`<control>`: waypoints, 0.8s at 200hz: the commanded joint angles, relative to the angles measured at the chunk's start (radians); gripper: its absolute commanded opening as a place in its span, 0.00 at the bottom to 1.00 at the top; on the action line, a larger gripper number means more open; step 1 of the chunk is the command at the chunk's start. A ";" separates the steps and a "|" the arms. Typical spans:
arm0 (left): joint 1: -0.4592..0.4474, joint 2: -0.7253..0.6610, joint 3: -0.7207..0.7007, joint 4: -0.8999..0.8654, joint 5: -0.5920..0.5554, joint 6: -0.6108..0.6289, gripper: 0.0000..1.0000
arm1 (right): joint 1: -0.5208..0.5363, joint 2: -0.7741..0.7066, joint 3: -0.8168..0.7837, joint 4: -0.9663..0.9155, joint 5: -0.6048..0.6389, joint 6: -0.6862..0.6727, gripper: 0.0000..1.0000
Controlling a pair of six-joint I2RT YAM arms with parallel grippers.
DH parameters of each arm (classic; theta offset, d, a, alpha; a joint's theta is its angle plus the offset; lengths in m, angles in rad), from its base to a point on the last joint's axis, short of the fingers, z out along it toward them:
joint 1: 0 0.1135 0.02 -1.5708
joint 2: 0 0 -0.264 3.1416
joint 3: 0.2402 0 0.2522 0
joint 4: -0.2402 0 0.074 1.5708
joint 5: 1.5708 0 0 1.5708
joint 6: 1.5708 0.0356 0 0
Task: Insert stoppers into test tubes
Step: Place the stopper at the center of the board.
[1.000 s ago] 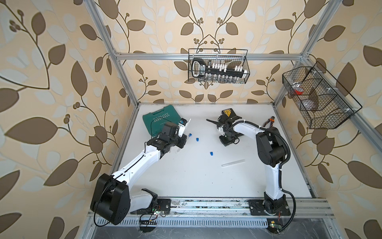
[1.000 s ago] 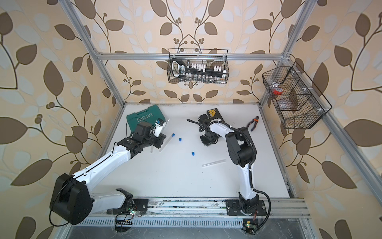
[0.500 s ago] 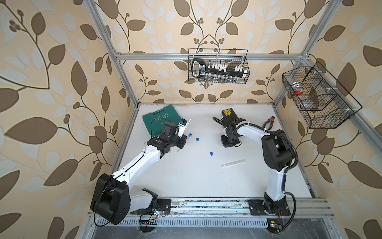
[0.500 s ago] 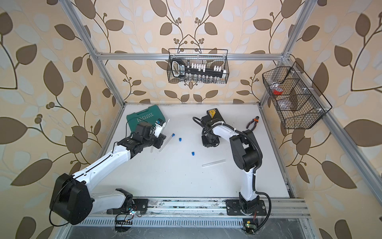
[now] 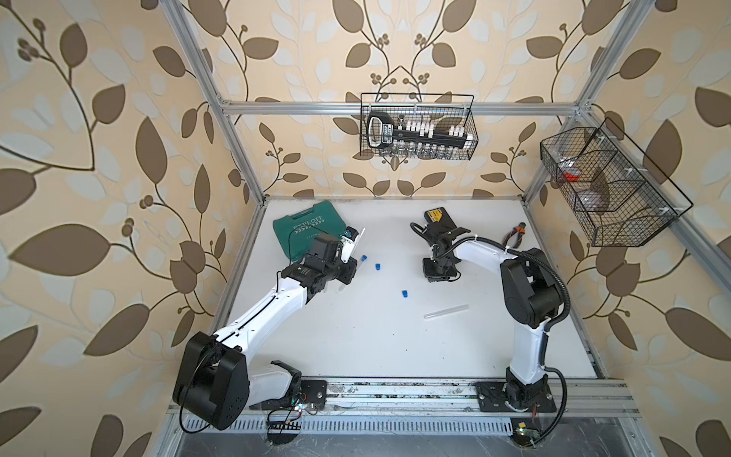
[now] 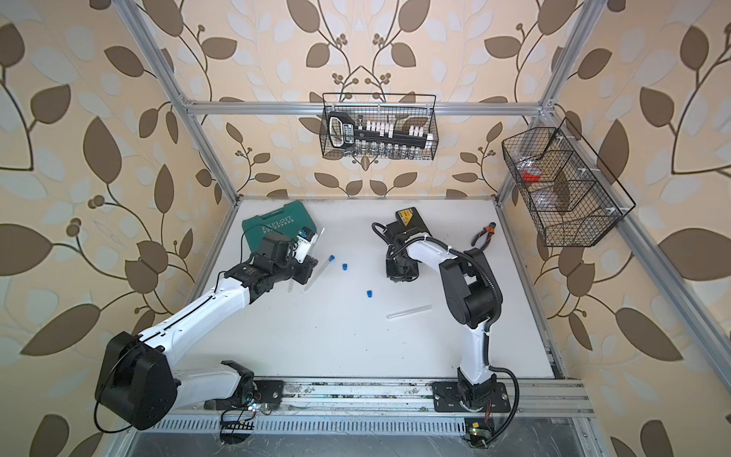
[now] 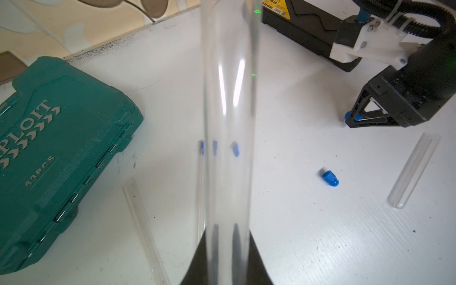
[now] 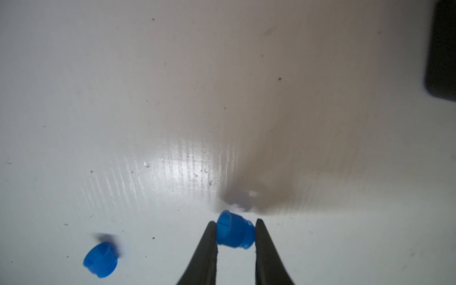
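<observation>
The left arm (image 5: 273, 308) reached forward beside the green tool case (image 5: 304, 229). The left gripper (image 5: 348, 273) was clamped on an empty clear test tube (image 7: 229, 123). The right arm (image 5: 482, 253) bent down to the table (image 5: 356, 348). The right gripper (image 8: 235, 222), its jaws narrowly apart, had a blue stopper (image 8: 234, 234) between them. A second tube (image 6: 318, 275) lay on the table with a fitted stopper (image 6: 331, 258) in its mouth. A third tube (image 5: 445, 311) lay empty.

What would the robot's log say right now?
left gripper: shut on test tube | right gripper: slightly open around stopper
</observation>
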 commanded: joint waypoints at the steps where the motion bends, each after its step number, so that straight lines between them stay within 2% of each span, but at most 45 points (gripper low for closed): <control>1: 0.000 -0.020 0.034 0.000 0.023 0.011 0.00 | 0.005 0.038 0.013 -0.022 -0.006 -0.003 0.23; 39: 0.000 -0.018 0.034 -0.001 0.023 0.012 0.00 | 0.008 0.046 0.017 -0.038 0.003 -0.023 0.28; 86: 0.000 -0.017 0.034 -0.001 0.022 0.012 0.00 | 0.009 -0.002 0.042 -0.064 -0.001 -0.099 0.46; 123: 0.000 -0.016 0.035 0.001 0.026 0.011 0.00 | 0.011 -0.104 0.031 -0.056 0.000 -0.300 0.49; 138: 0.000 -0.012 0.034 0.005 0.028 0.011 0.00 | 0.003 -0.161 0.005 -0.039 0.028 -0.419 0.49; 160: 0.000 -0.006 0.037 0.005 0.038 0.007 0.00 | -0.010 -0.251 -0.088 0.040 -0.030 -0.618 0.49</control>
